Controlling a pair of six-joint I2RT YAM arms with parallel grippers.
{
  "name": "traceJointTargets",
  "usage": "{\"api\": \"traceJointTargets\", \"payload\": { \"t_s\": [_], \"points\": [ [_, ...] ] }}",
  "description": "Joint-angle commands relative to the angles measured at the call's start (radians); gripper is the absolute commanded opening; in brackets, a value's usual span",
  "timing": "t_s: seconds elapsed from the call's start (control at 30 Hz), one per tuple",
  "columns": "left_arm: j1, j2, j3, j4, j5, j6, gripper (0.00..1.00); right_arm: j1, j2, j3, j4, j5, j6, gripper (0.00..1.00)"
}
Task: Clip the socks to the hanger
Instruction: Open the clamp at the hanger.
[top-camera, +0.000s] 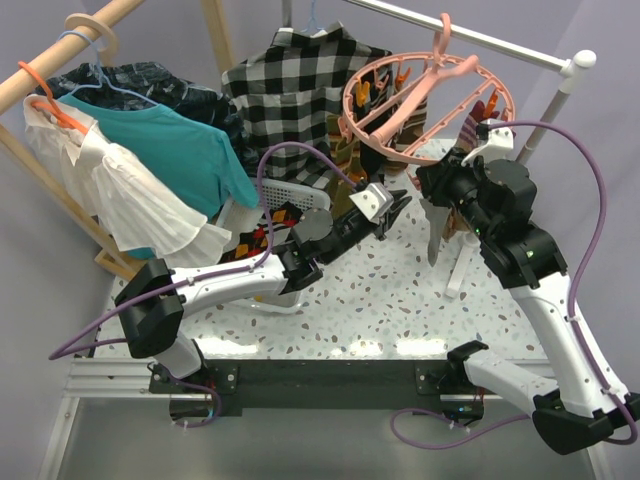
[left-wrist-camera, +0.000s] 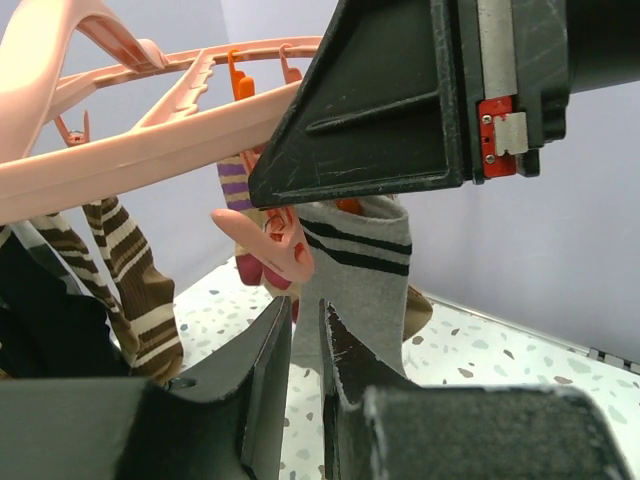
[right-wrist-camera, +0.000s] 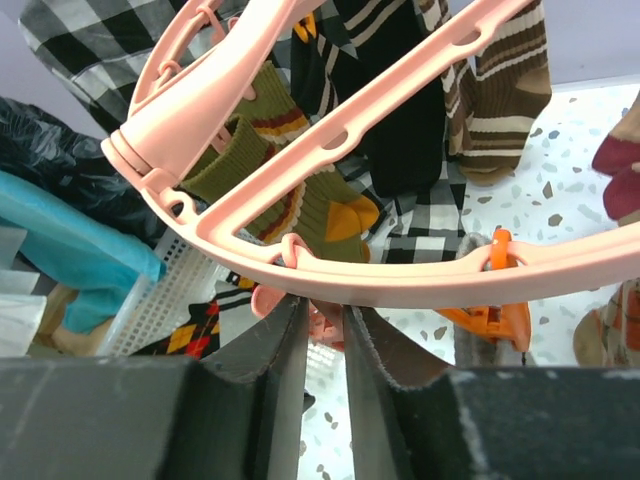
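Note:
The salmon-pink hanger (top-camera: 425, 85) hangs from a rod at the back right and carries several socks. A grey sock with black stripes (top-camera: 432, 235) dangles from an orange peg (right-wrist-camera: 497, 300) on its near rim. My right gripper (top-camera: 432, 180) reaches up under the rim (right-wrist-camera: 400, 285) and is closing on a pink peg (right-wrist-camera: 326, 328). My left gripper (top-camera: 400, 205) sits just left of the grey sock (left-wrist-camera: 355, 290). Its jaws stand a narrow gap apart and the sock shows face-on behind them. Brown striped (right-wrist-camera: 505, 110), olive (right-wrist-camera: 250, 150) and black socks (right-wrist-camera: 410, 120) hang further back.
A black-and-white checked shirt (top-camera: 290, 90) hangs behind the ring. Teal (top-camera: 170, 150) and white garments hang on a wooden rack at the left. A white mesh basket (top-camera: 290, 195) holds an argyle sock (top-camera: 255, 240). A white post (top-camera: 555, 100) stands at the right.

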Motion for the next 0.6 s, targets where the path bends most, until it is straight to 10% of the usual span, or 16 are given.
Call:
{"api": "traceJointTargets", "payload": {
  "t_s": [0.0, 0.33, 0.57],
  "points": [
    [-0.008, -0.004, 0.033, 0.036, -0.013, 0.038, 0.22, -0.002, -0.01, 0.002, 0.062, 0.051, 0.001, 0.17],
    [-0.005, -0.027, 0.006, 0.045, -0.03, 0.101, 0.63, -0.002, -0.018, -0.006, 0.058, 0.034, -0.019, 0.0],
    [-0.003, -0.003, 0.051, 0.04, -0.038, 0.161, 0.7, -0.002, -0.026, -0.01, 0.067, 0.016, -0.029, 0.0]
  ]
}}
